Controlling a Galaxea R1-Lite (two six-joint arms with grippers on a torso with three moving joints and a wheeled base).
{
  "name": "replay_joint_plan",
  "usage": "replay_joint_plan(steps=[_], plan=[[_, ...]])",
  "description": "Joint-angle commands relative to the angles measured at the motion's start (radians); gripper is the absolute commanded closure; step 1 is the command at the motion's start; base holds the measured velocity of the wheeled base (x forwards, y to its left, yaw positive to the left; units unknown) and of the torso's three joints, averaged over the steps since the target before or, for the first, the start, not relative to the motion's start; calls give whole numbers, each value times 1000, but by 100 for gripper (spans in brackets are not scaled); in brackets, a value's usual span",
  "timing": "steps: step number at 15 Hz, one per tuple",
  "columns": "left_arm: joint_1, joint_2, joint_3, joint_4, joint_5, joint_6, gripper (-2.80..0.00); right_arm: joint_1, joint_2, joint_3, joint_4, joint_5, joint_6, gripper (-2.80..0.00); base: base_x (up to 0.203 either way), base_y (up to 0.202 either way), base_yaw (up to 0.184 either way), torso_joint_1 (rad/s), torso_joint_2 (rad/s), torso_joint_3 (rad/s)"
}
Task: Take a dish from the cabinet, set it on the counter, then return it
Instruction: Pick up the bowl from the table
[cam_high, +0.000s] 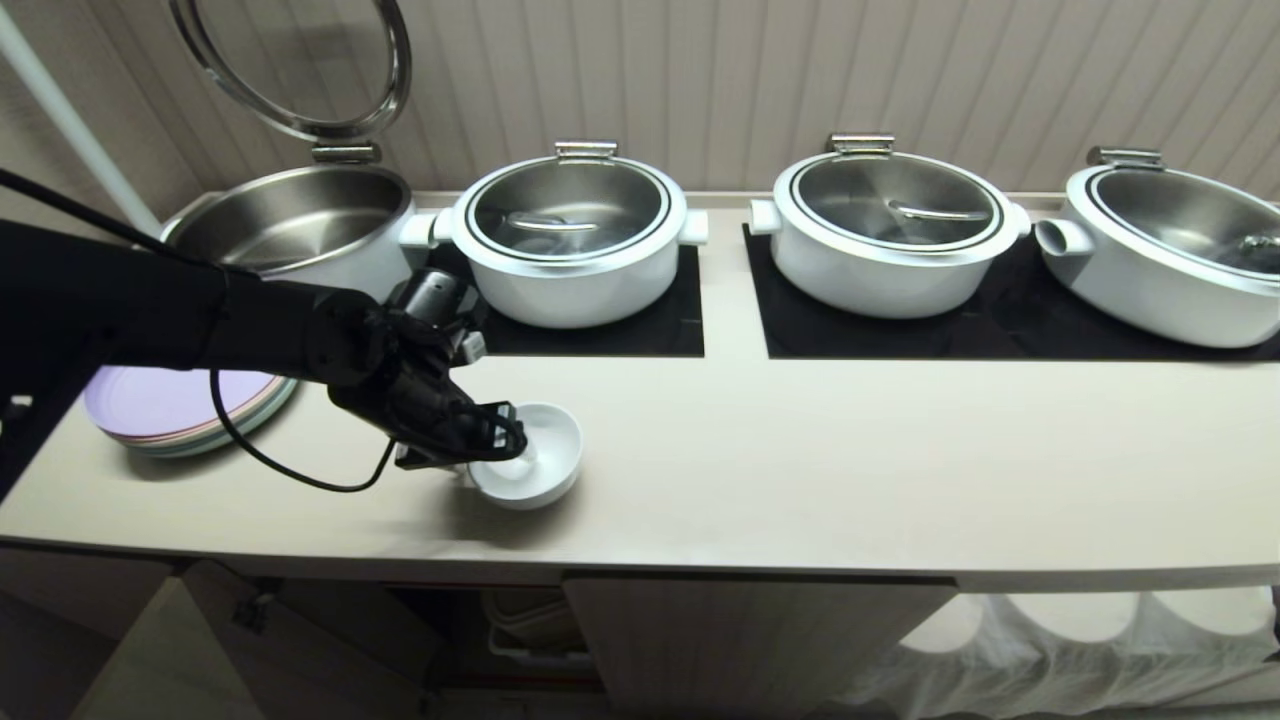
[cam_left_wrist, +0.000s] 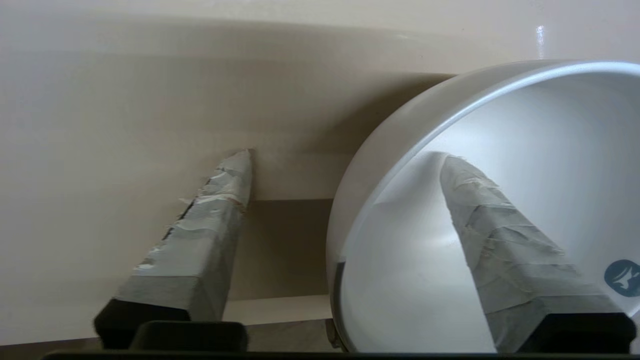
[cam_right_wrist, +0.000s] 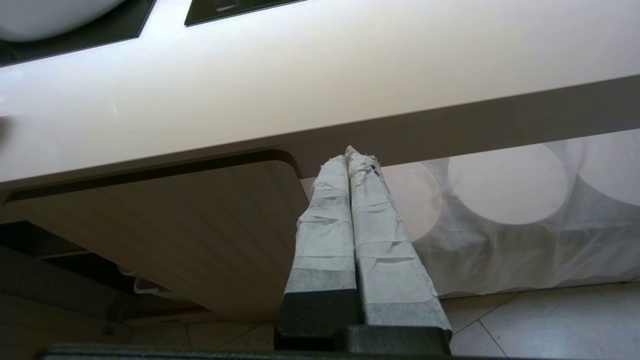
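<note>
The dish (cam_high: 545, 450), a small white bowl, rests on the cream counter (cam_high: 850, 450) near its front edge. My left gripper (cam_high: 497, 447) straddles the bowl's near rim and is open. In the left wrist view one taped finger (cam_left_wrist: 480, 210) is inside the dish (cam_left_wrist: 540, 130). The other finger (cam_left_wrist: 220, 200) stands outside over the counter (cam_left_wrist: 125, 125), with a gap to the bowl's wall. The cabinet (cam_high: 740, 640) lies below the counter, its left door swung open. My right gripper (cam_right_wrist: 350, 152) hangs shut in front of the cabinet door (cam_right_wrist: 200, 235), below the counter's edge.
A stack of pastel plates (cam_high: 180, 405) lies left of the arm. Behind it stands an open steel pot (cam_high: 290, 225) with its lid raised. Three white lidded pots (cam_high: 570, 240) (cam_high: 890, 230) (cam_high: 1170, 250) sit on black mats (cam_high: 640, 335). White fabric (cam_high: 1050, 650) hangs at the lower right.
</note>
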Motion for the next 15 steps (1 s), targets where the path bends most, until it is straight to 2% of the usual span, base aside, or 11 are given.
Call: replay_joint_plan(steps=[1,3,6,13,15], plan=[[-6,-4,-1,2,0,-2,0,0,0,0,-1,1,1,0,0,0,0,0,0,0],[-9,-4,-4,2,0,-4,0,0,0,0,-1,0,1,0,0,0,0,0,0,0],[-11,-10,-5,2,1,-41,0,0,0,0,-1,-1,1,0,0,0,0,0,0,0],[-11,-42,2,5,0,-46,0,0,0,0,-1,-1,1,0,0,0,0,0,0,0],[-12,-54,2,6,0,-81,0,0,0,0,-1,0,1,0,0,0,0,0,0,0]])
